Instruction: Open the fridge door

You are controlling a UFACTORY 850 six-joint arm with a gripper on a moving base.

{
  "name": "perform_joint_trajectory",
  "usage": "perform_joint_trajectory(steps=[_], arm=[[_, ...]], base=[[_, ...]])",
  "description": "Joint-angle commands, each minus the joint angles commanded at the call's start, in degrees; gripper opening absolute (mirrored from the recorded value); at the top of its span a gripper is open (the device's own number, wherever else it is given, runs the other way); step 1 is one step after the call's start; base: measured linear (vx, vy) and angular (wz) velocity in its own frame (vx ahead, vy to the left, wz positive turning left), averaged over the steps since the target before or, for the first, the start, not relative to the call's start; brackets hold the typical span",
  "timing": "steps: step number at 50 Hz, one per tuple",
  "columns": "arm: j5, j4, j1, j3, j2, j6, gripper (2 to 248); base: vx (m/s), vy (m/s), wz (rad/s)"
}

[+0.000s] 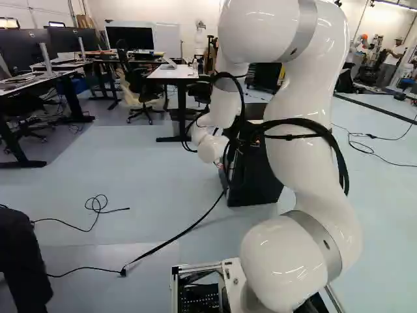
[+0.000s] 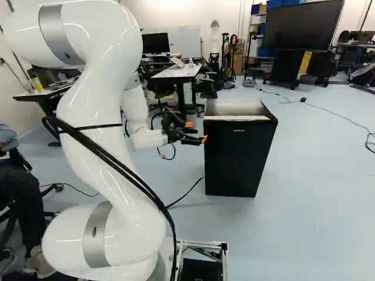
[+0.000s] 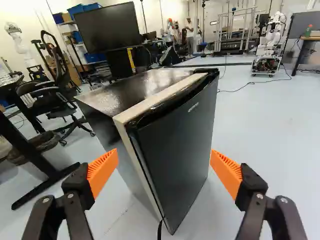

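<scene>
from here the fridge (image 2: pixel 235 108) sits ahead of my arm (image 2: pixel 105 129), right of the gripper (image 2: pixel 196 132) in the right base view. in the left base view it's mostly hidden behind the arm and the black cables (image 1: pixel 303 124). the gripper is hidden there too, and the arm's upper bend runs off the frame.

wrist view: fingers released and spread wide, one orange pad (image 3: pixel 102 172) on each side, fridge ahead between them. can't tell if a fingertip touches its near left edge (right base view overlaps them).

door (image 3: pixel 182 137) looks closed against the cabinet, so the contents are hidden. pale strip (image 3: pixel 150 102) runs along the top behind it. part of the lower left side is hard to read behind a pad.

other containers: the base's open metal frame (image 1: pixel 195 267), near, holds a dark perforated panel (image 1: pixel 199 297), partly hidden by the arm. far shelf (image 2: pixel 254 35) holds blue bins (image 2: pixel 262 9), cut off at the top in the right base view; can't see into them. large screen (image 2: pixel 302 23) far right, partly cut off. another robot (image 3: pixel 270 42) far off, small.
</scene>
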Motion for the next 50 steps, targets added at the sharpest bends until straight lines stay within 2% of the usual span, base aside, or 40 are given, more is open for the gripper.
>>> perform_joint_trajectory(steps=[11, 20, 31, 50], arm=[[0.14, 0.39, 1.4, -2.93, -3.6, 0.0, 247], [0.14, 0.39, 1.65, -6.21, -7.03, 0.0, 247], [0.14, 0.39, 0.97, -10.45, -10.99, 0.0, 247], [0.14, 0.39, -1.19, -14.55, -13.61, 0.0, 247]], base=[[0.0, 0.0, 0.0], [0.0, 0.0, 0.0], [0.0, 0.0, 0.0], [0.0, 0.0, 0.0]])
